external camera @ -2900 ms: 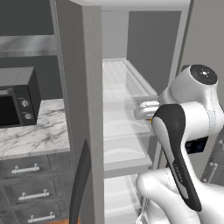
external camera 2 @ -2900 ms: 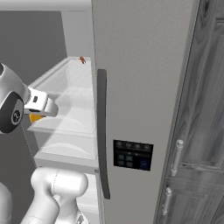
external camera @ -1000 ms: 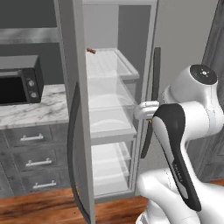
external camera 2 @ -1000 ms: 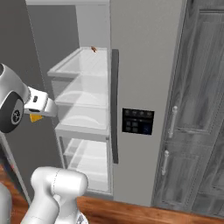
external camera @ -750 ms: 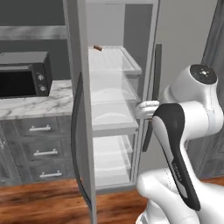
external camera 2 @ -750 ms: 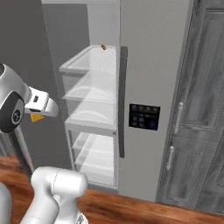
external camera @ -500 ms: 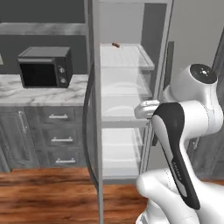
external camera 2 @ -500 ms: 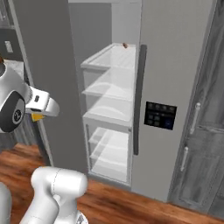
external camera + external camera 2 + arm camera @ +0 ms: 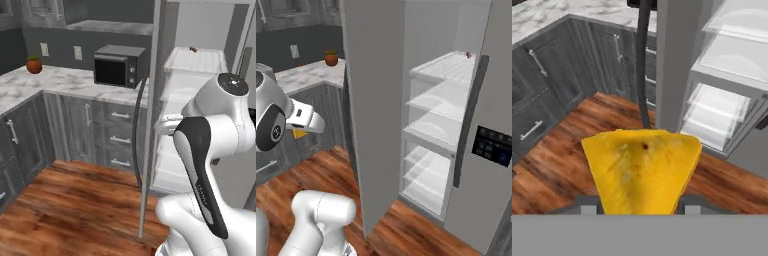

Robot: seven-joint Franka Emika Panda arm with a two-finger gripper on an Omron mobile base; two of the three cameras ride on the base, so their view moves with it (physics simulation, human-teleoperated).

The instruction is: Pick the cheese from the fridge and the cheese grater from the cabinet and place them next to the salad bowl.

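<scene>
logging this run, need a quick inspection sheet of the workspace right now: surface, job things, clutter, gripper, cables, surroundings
surface: marble counter along the left wall, wood floor below.
job's things: cheese, a yellow wedge, sits between the fingers; fridge door open, glass shelves bare apart from a small brown item on the top shelf; grater, cabinet shelf and salad bowl: nothing seen.
clutter: small potted plant on the counter.
grippers: gripper shut on the cheese, out in front of the fridge, above the floor.
cables: nothing seen.
surroundings: black microwave on the counter, grey drawers with silver handles beneath.
</scene>
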